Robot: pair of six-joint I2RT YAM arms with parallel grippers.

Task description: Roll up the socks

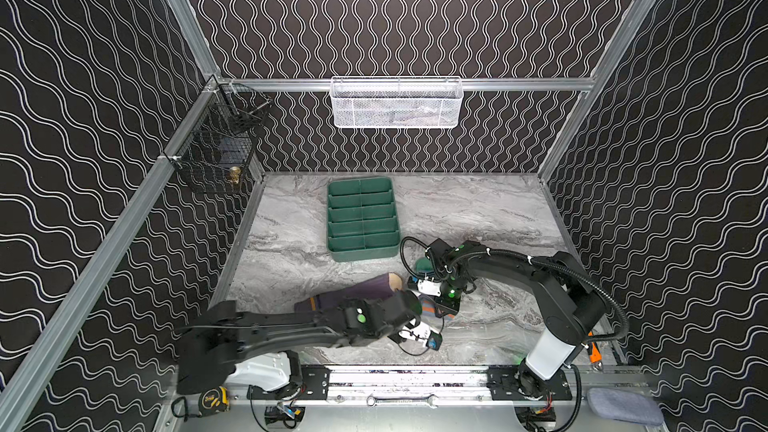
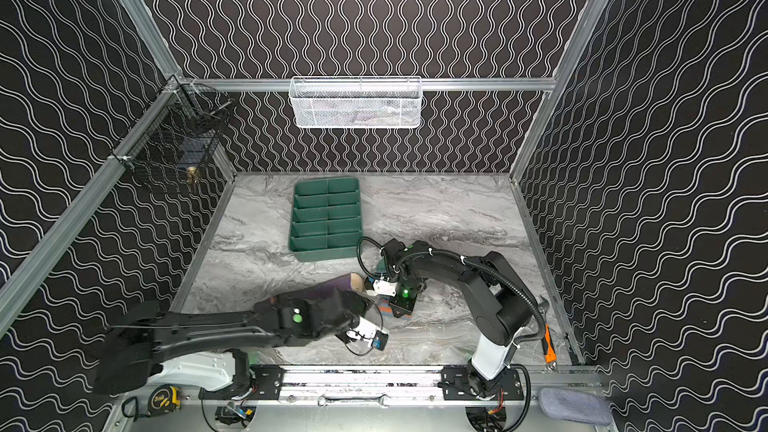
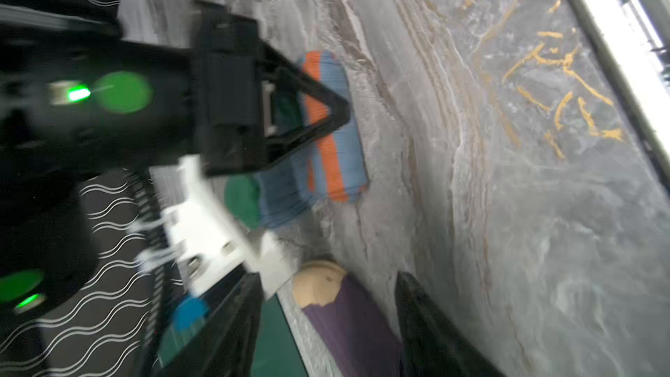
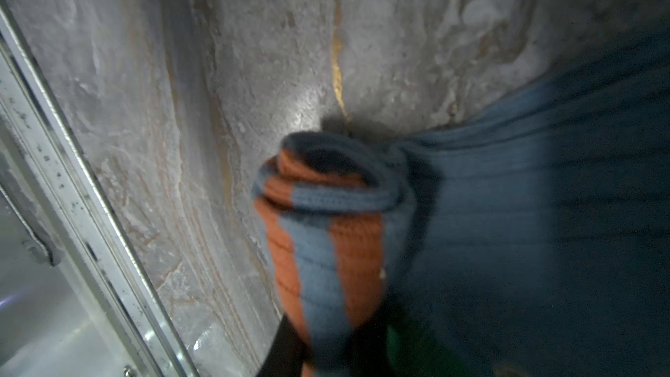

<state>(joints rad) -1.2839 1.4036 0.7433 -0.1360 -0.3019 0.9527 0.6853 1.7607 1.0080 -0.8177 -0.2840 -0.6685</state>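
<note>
Overhead, a grey marbled table sits inside black walls lined with white waves, with a green divided tray toward the back. The right pincer is clamped on the rolled, orange-striped end of the blue sock, which lies just in front of the tray. The left pincer stands open over the purple sock, beside the blue one; whether it touches the cloth is unclear.

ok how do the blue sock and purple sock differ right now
The blue sock has orange stripes and a green toe; the purple sock has a tan toe. The blue sock's cuff end is curled over and pinched by the right gripper; the purple sock lies stretched out. Both rest on the table.
</note>
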